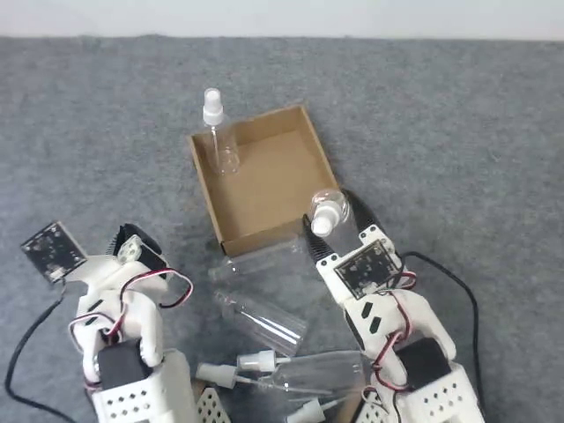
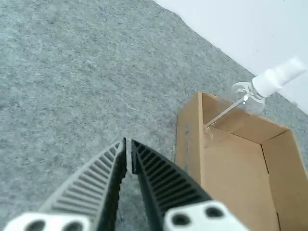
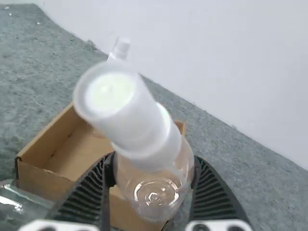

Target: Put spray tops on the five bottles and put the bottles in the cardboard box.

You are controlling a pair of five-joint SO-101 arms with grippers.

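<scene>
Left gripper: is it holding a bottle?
No, the left gripper is shut on nothing, above the grey carpet.

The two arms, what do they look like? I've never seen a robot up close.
The left arm and right arm are white plastic with black motor blocks, loops of red, black and white wire, and a square black circuit board near the wrist. The left claw and right claw are black, with tapered, ribbed fingers.

Under me spreads a coarse grey felt-like mat [image 1: 458, 115], filling the frame from side to side. A plain white wall [image 1: 282, 16] lines the top edge, evenly lit.
</scene>
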